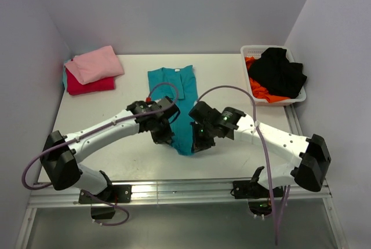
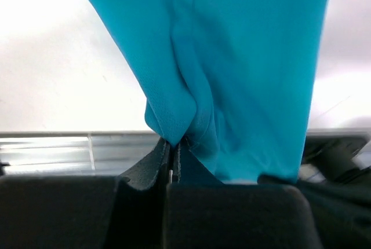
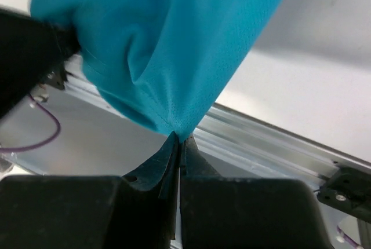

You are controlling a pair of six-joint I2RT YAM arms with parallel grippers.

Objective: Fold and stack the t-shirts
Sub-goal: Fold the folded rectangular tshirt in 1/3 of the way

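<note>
Left gripper point(image 2: 172, 146) clamped on the near hem of the teal t-shirt point(image 1: 172, 90), right gripper point(image 3: 179, 140) pinching the other corner. Shirt runs down mid-table, near end perhaps lifted. Pink t-shirt point(image 1: 94, 63) sits on the red t-shirt point(image 1: 91, 85), far left; black t-shirt point(image 1: 279, 70) and orange t-shirt point(image 1: 262, 91) in the white basket point(image 1: 255, 48).

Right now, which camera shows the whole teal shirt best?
The top camera. It shows the whole teal t-shirt lying on the table, its near end pinched by the left claw and right claw. Each wrist camera shows only a close bunch of teal cloth pinched in its own shut claw.
</note>
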